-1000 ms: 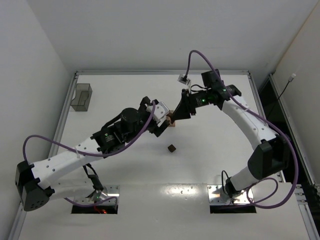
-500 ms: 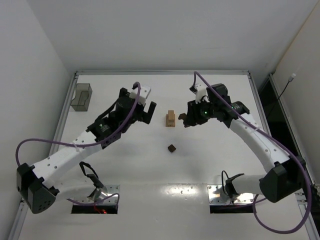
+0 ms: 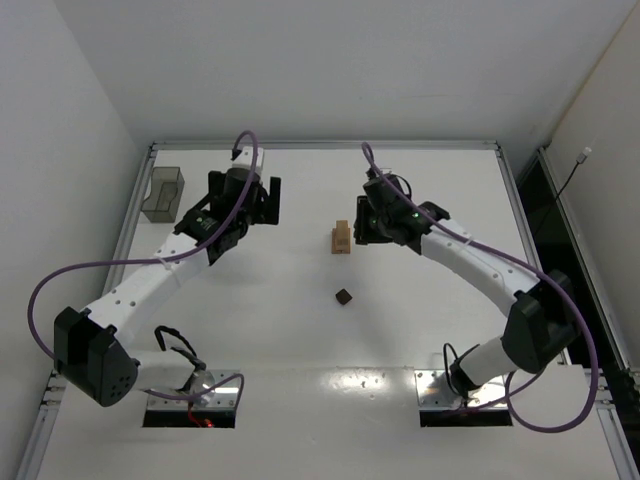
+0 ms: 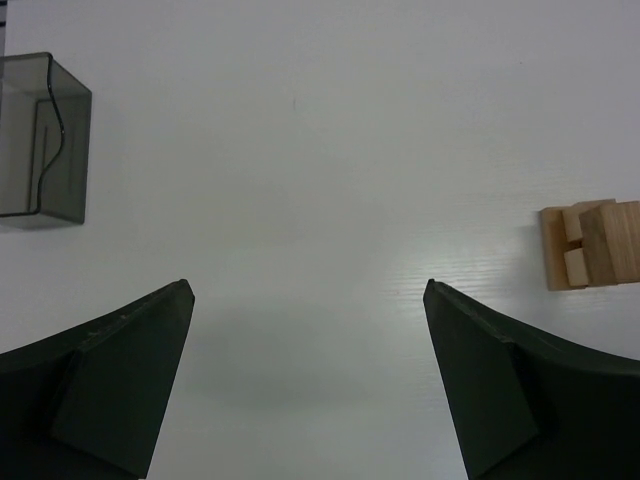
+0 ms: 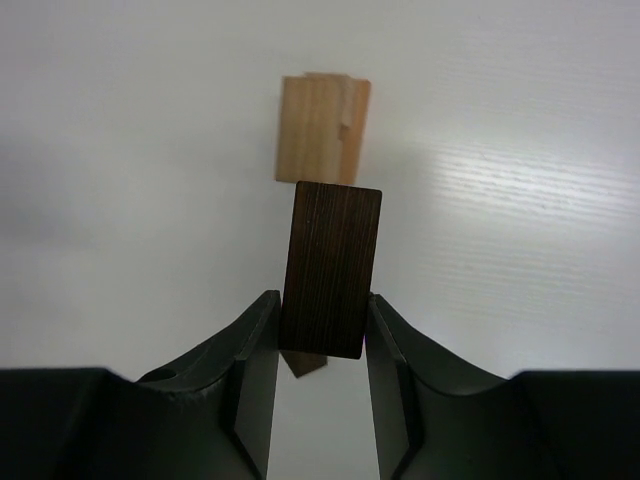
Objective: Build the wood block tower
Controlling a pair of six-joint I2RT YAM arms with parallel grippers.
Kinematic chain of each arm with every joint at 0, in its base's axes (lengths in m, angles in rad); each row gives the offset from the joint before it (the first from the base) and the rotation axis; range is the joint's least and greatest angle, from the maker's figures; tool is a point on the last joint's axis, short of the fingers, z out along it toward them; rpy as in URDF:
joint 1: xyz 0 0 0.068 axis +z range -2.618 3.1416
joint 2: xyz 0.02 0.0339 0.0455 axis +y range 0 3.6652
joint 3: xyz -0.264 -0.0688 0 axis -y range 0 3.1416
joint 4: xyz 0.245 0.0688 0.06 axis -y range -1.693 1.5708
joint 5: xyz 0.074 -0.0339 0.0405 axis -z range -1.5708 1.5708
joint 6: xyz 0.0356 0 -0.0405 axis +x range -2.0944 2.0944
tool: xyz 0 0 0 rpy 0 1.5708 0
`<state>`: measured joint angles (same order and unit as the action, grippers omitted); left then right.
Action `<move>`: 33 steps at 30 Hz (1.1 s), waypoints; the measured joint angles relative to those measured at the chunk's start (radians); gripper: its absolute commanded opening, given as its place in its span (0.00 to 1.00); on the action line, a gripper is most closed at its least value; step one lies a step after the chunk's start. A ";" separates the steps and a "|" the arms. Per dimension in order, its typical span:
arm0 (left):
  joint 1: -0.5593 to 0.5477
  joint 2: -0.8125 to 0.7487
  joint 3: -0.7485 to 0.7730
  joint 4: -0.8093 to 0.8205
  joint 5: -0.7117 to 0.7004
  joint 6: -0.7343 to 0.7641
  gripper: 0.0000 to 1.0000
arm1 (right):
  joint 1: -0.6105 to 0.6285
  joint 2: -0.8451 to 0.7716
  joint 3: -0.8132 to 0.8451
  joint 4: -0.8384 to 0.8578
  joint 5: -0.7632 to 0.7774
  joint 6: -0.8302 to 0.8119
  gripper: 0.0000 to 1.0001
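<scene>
Now: placing step. My right gripper point(image 5: 320, 300) pinches a dark brown wooden bar point(image 5: 330, 250) by its near end, with the jaws pressed on its two long faces. The rest of the bar juts out past my fingertips. The light tan wood block tower point(image 3: 342, 238) stands on the white table point(image 3: 430, 330) just beside that gripper, on its side toward my left arm. In the right wrist view the tower's top shows directly past the bar's free end. My left gripper point(image 4: 306, 290) is spread wide with nothing between its fingers, well apart from the tower on the opposite side.

Judgement: the bar is in hand, not yet set down. The next move calls for carrying it over the tower's top, squaring it to the tan blocks, lowering until it seats, then parting the jaws without dragging. The stack is narrow, so a sideways nudge could topple it.

Room: a small dark brown wooden cube point(image 3: 343, 296) lies loose near the tower, on the side toward my bases and not touching it. A translucent grey plastic bin point(image 3: 163, 194) sits far from the tower, by the table's left rim. I judge the approach from above to be open.
</scene>
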<state>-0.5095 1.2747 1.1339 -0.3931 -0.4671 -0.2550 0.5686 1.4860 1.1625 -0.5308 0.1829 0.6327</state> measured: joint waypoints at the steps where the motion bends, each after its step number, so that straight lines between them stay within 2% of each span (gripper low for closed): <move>1: 0.007 0.001 0.000 -0.003 0.008 -0.009 1.00 | 0.021 0.009 0.005 0.026 0.016 0.003 0.00; 11: 0.032 0.031 0.000 -0.009 0.053 -0.047 1.00 | 0.093 0.095 0.048 0.198 0.163 -0.020 0.00; 22: 0.034 0.065 0.000 -0.008 0.077 -0.070 1.00 | 0.094 0.245 0.111 0.210 0.174 -0.038 0.00; 33: 0.047 0.072 0.000 -0.005 0.091 -0.072 1.00 | 0.087 0.275 0.129 0.208 0.170 -0.027 0.00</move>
<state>-0.4625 1.3464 1.1336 -0.3981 -0.3759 -0.3275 0.6559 1.7607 1.2911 -0.3229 0.3531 0.6052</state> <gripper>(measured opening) 0.997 0.325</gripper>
